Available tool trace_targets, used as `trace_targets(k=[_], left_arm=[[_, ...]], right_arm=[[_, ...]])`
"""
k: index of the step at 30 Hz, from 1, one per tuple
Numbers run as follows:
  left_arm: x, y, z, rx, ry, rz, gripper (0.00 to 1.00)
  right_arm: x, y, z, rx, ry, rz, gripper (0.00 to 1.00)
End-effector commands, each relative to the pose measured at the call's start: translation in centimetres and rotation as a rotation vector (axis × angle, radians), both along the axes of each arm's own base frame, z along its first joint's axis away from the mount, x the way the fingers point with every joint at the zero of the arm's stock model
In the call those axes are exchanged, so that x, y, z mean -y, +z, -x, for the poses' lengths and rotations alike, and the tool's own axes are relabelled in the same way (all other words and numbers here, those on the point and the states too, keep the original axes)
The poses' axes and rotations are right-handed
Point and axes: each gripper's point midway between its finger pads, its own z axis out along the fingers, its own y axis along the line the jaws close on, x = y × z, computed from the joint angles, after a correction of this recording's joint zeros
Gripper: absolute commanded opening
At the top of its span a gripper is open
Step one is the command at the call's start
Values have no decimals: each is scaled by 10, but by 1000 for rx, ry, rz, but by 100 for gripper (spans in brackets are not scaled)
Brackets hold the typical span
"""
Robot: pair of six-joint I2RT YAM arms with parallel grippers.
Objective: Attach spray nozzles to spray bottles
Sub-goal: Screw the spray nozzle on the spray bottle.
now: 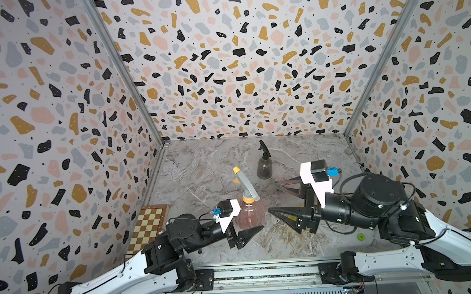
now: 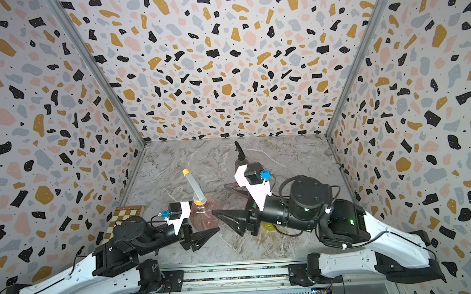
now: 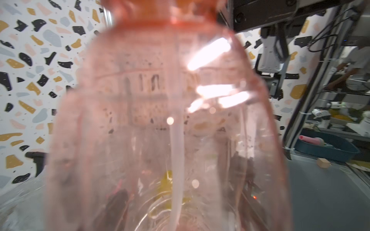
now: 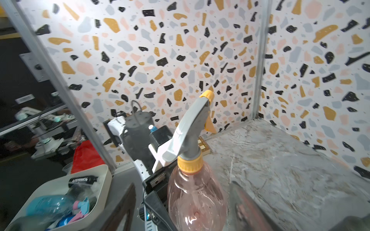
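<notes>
The pink bottle (image 4: pixel 195 200) stands upright between the fingers of the left pincer (image 1: pixel 255 220), which is clamped on its round belly. The grey-and-orange nozzle (image 4: pixel 190 130) sits on its neck, the orange collar is down on the shoulder and the dip tube hangs inside. Whether the base touches the worktop (image 1: pixel 216 165), I cannot tell.

The right pincer (image 1: pixel 273 195) is just beside the bottle. Its fingers are wide apart and they hold nothing.

Well beyond the right pincer stands the dark grey bottle (image 1: pixel 264 167) with the black nozzle (image 1: pixel 264 149) on it. Under the right arm only a small patch of the yellow bottle (image 2: pixel 268 227) shows.

I see three risks from here:
- The collar is perhaps not screwed to the end, so the head could come loose.
- The nearer finger of the right pincer is close to the belly, and a careless move could push the bottle.
- The head makes the bottle heavy at the top. If the left pincer lets go while the bottle is not flat on the worktop, the bottle may fall over.
</notes>
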Motion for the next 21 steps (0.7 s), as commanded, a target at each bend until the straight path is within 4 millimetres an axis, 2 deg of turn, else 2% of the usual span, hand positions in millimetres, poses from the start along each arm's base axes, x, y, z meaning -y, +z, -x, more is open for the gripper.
trace_targets(k=[1,3,8,16,21], left_arm=[[-1,23,36,51,-199,63,0],[-1,25,49,51,-270,68,0],[0,27,63,37,-361,63,0],[3,26,72,29,-424,43,0],[5,24,71,23,-420,32,0]], right_arm=[[0,3,29,99,206,-33,71],[2,-1,35,106,277,-38,68],[0,-5,42,95,340,-46,67],[-13,-8,40,72,361,-36,66],[-18,-7,42,65,380,-37,63]])
